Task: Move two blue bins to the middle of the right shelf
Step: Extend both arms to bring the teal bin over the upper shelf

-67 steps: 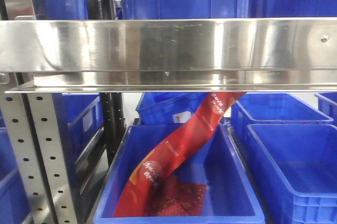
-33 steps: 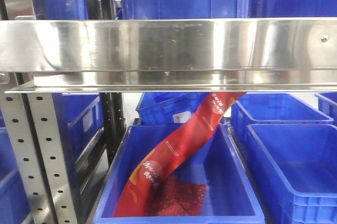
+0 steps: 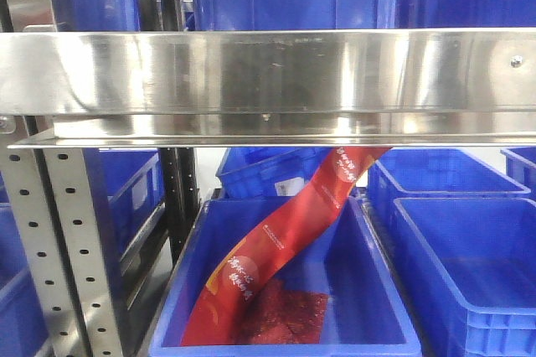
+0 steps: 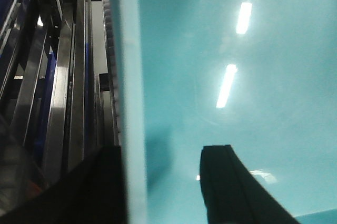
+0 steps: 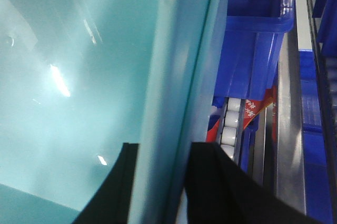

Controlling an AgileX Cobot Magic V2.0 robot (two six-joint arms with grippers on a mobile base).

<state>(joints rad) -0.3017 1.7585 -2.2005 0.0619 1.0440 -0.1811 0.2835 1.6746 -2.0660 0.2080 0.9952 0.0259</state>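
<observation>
With each bin wall running lengthwise between my fingers, my left claw (image 4: 163, 187) clamps one rim of the blue bin (image 4: 237, 77), my right claw (image 5: 160, 187) the opposite rim

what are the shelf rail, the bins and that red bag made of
Shelf rail: likely brushed stainless steel, with streaky mirror-like reflections. Blue bin: probably moulded plastic, smooth with a rolled rim. Red bag: seemingly glossy printed plastic film, bent and creased.
</observation>
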